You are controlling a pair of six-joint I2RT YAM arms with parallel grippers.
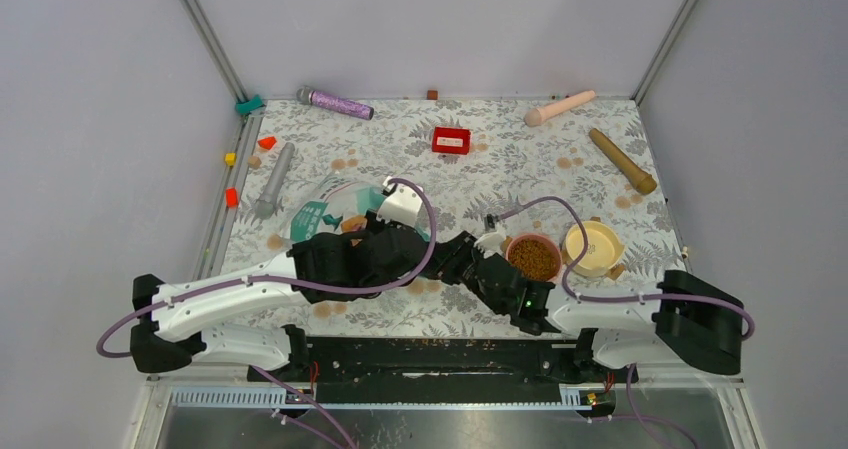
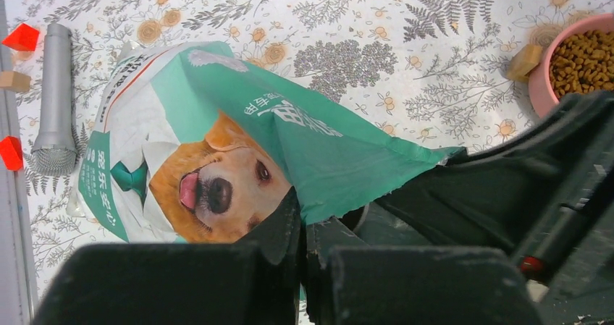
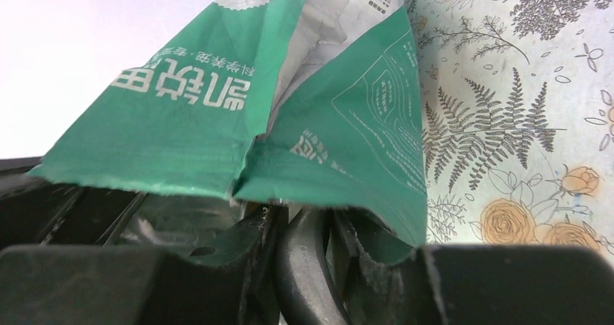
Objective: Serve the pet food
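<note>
Top external view: brown kibble pellets [image 1: 534, 259] fill pink round bowl [image 2: 537, 86] by right edge, yellow round bowl [image 1: 593, 246] unfilled; left gripper [image 2: 300, 227] clamped on teal-and-white foil bag [image 2: 217, 144], right gripper on scoop's handle.

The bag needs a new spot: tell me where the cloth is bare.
Bare cloth lies between the red box, the brown wooden pin and the pink bowl. Crowded: the left edge with grey tool and blocks, and the middle around the bag.
</note>
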